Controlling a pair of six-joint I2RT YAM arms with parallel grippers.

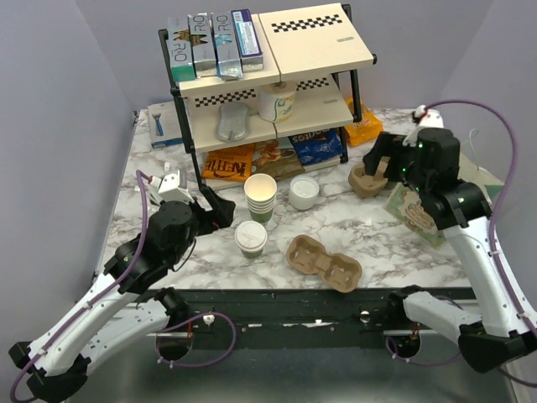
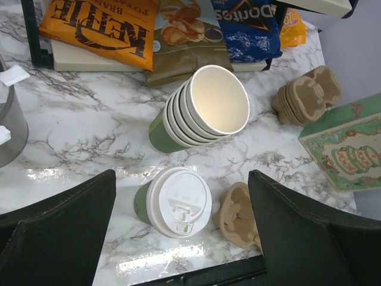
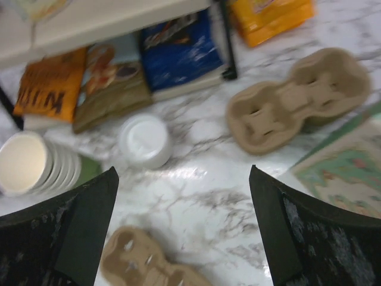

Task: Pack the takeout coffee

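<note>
Takeout coffee: cup w/ white lid, greenish sides (upright); L tool & R tool wide, empty

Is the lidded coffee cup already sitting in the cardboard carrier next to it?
No, the lidded coffee cup stands on the marble table beside the cardboard carrier, whose two slots are both empty.

I see a glossy marble-veined tabletop, takeout coffee in matt paper under a smooth white plastic lid, nested paper cups matt inside, cup carrier of rough brown pulp card, shiny crisp bags
</note>
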